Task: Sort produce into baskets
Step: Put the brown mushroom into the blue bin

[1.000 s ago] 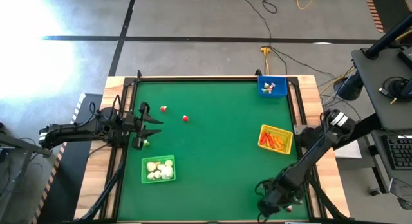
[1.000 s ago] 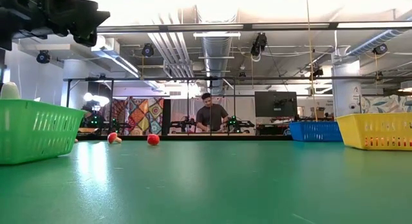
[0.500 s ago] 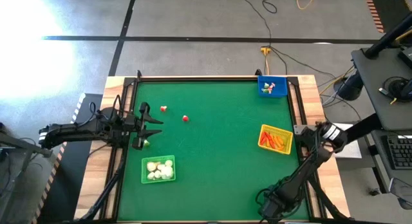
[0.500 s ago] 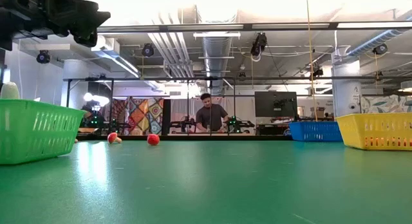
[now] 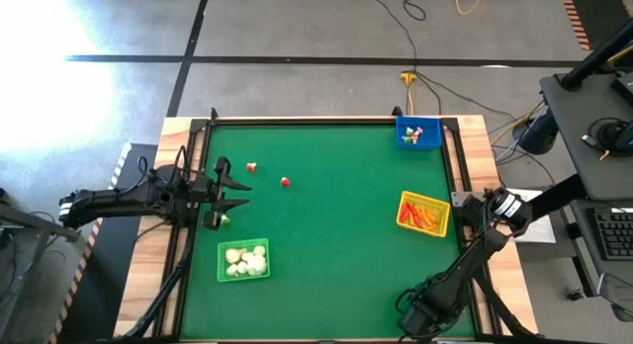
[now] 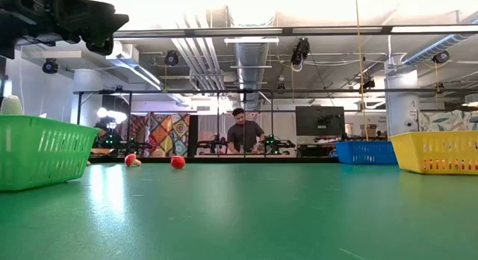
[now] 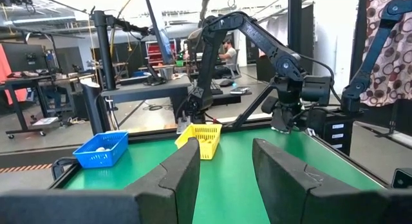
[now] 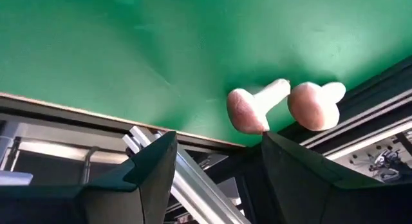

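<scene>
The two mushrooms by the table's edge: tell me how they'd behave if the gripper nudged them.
The mushrooms have round caps, so they would probably roll or pivot. They look small and light, likely skidding over the green mat. Lying at the table's rim, they might jam there.

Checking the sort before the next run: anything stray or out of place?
Two mushroom-like pieces lie loose at the table's near right corner, against the frame, before the open right tool. Two small red pieces also sit unsorted on the mat.
</scene>
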`<state>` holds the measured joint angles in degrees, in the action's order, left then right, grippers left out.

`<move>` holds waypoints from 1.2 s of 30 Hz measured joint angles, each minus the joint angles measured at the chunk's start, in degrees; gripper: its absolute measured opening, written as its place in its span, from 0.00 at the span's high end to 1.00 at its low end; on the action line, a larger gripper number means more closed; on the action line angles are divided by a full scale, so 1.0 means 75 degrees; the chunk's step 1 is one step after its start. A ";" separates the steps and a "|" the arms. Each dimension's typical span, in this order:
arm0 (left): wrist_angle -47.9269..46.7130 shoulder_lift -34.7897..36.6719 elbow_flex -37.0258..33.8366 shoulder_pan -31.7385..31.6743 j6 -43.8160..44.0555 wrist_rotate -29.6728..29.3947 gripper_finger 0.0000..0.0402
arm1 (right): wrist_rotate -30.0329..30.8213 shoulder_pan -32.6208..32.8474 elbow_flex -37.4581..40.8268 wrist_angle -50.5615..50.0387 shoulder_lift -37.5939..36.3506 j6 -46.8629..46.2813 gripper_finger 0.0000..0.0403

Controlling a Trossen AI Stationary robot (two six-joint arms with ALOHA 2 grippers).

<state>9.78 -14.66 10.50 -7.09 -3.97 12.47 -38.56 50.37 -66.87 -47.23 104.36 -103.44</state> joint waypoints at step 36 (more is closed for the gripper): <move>0.0007 -0.0003 0.0000 0.0000 0.0000 0.0003 0.68 | 0.0081 0.0044 0.0833 0.0656 -0.0093 0.0210 0.54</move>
<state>9.83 -14.68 10.50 -7.09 -3.97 12.49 -37.95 50.70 -60.62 -42.30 103.66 -101.86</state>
